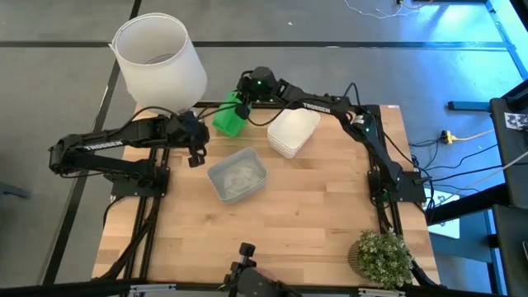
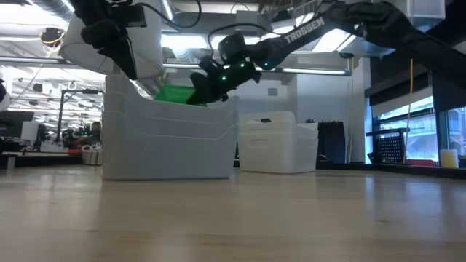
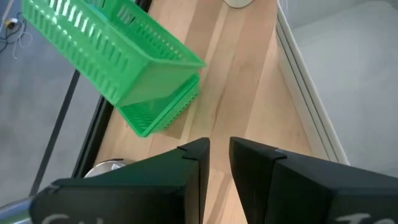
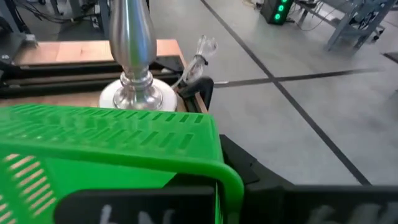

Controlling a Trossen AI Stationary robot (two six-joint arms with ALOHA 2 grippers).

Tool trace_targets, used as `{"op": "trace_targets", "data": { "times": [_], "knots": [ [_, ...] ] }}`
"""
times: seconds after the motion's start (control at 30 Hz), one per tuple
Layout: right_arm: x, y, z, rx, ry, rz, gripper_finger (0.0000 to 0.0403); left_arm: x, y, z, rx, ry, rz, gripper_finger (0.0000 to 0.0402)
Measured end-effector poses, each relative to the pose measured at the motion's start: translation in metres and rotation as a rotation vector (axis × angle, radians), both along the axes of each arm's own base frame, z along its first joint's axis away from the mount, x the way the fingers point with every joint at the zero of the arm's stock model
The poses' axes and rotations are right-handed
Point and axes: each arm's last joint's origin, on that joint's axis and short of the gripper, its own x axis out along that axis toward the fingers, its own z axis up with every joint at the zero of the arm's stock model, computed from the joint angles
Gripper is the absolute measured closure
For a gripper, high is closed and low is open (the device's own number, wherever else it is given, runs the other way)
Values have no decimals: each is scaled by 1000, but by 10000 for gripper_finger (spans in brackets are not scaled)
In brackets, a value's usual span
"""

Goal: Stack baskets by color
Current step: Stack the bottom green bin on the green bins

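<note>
My right gripper (image 1: 244, 107) reaches to the table's far side and is shut on a bright green basket (image 1: 224, 117), which is tilted in the air. Below it a second green basket (image 3: 158, 113) rests on its base on the wood. My left gripper (image 3: 219, 158) hovers to the left of them with a narrow gap between its fingers and nothing in it. White baskets (image 1: 293, 132) sit stacked to the right of the green ones. A translucent grey basket (image 1: 238, 175) stands mid-table. My right gripper pinches the green basket's slotted wall at the rim, near a corner (image 4: 219, 167). It comes from the table's right, slanting slightly down. The basket is lifted and tilted above the lower green basket (image 3: 158, 113). I cannot tell whether the two touch.
A big white lampshade (image 1: 157, 58) stands past the far left corner, on a metal lamp foot (image 4: 132, 68). A small potted plant (image 1: 382, 257) sits at the near right corner. Bare wood lies along the near half of the table (image 1: 272, 239).
</note>
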Motion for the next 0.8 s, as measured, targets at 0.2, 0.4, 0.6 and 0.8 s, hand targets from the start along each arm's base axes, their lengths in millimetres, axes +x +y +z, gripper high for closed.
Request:
{"op": "trace_targets", "data": {
  "times": [0.2, 0.4, 0.6, 0.8],
  "knots": [
    [-3, -4, -4, 22, 23, -33, 403, 0, 0, 0, -1, 0, 1, 348],
    [-8, -7, -11, 134, 63, -79, 403, 0, 0, 0, -1, 0, 1, 348],
    [-12, -5, -19, 208, 142, -99, 403, 0, 0, 0, -1, 1, 1, 348],
    [-14, -2, -20, 268, 150, -71, 403, 0, 0, 0, -1, 1, 1, 348]
  ]
}}
